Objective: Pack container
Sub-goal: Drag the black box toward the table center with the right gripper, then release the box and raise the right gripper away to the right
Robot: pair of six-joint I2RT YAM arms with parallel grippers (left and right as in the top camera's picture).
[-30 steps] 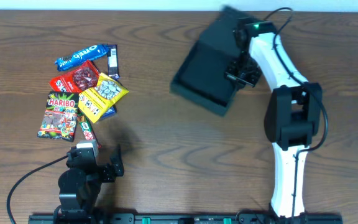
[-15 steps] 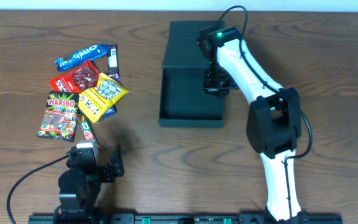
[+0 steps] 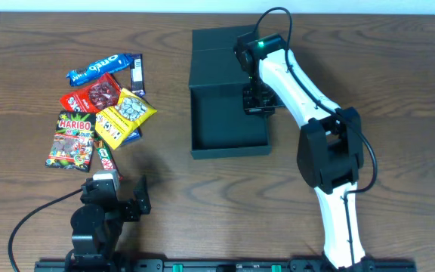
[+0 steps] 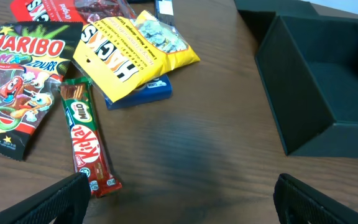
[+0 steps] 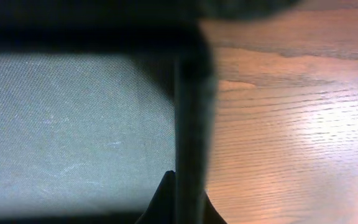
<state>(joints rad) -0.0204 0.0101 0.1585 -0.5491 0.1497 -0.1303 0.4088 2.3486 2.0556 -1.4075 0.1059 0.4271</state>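
None of the snack packets (image 3: 100, 109) is packed yet: the container (image 3: 229, 151) sits open and empty mid-tabletop, its right wall clenched by the right tool (image 3: 257, 100); the left tool (image 4: 179, 206) rests released near them.

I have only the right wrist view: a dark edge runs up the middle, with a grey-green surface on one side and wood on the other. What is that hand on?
Observer: Overhead, the right hand grips the right wall of the container, an open dark box.
Reviewer: Is anything packed yet?
Observer: No. Its inside looks empty from above.
Reviewer: Where are the snacks?
Observer: They are piled on the table to the box's left, apart from it. Among them are a Haribo bag and a yellow packet.
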